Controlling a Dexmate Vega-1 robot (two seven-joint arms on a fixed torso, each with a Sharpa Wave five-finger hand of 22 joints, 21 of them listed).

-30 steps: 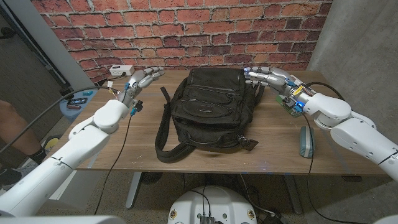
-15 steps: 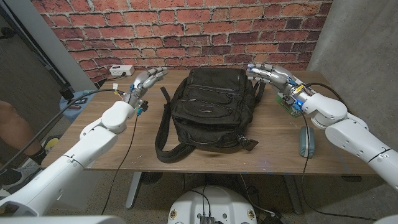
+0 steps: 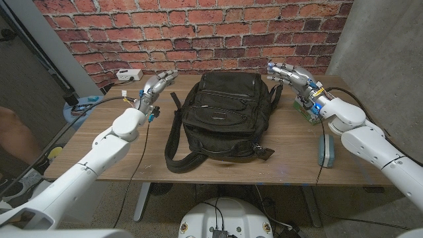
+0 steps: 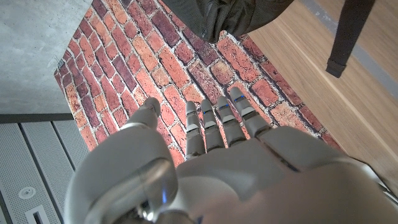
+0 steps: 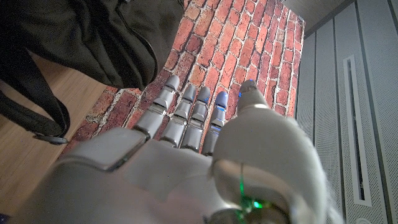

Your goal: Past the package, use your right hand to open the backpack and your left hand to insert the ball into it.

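Observation:
A black backpack (image 3: 221, 116) lies zipped in the middle of the wooden table (image 3: 291, 142), its straps trailing toward the front edge. My left hand (image 3: 156, 84) hovers by the bag's far left corner, fingers spread and reaching toward the brick wall, holding nothing. My right hand (image 3: 289, 74) is at the bag's far right corner, fingers apart and empty, just off the fabric. In the left wrist view my left hand (image 4: 211, 146) points at the wall, with the backpack (image 4: 239, 15) and a strap (image 4: 351, 37) beyond it. In the right wrist view my right hand (image 5: 186, 140) is beside the backpack (image 5: 81, 37).
A white power strip (image 3: 129, 74) sits at the table's far left corner, with cables running off the left side. A teal oblong object (image 3: 325, 151) lies near the right edge. A blue stool (image 3: 78, 109) and a person's leg (image 3: 10, 132) are left of the table.
My right hand has drawn slightly right and back from the bag's top corner. My left arm has swung in toward the bag a little. The backpack has not moved.

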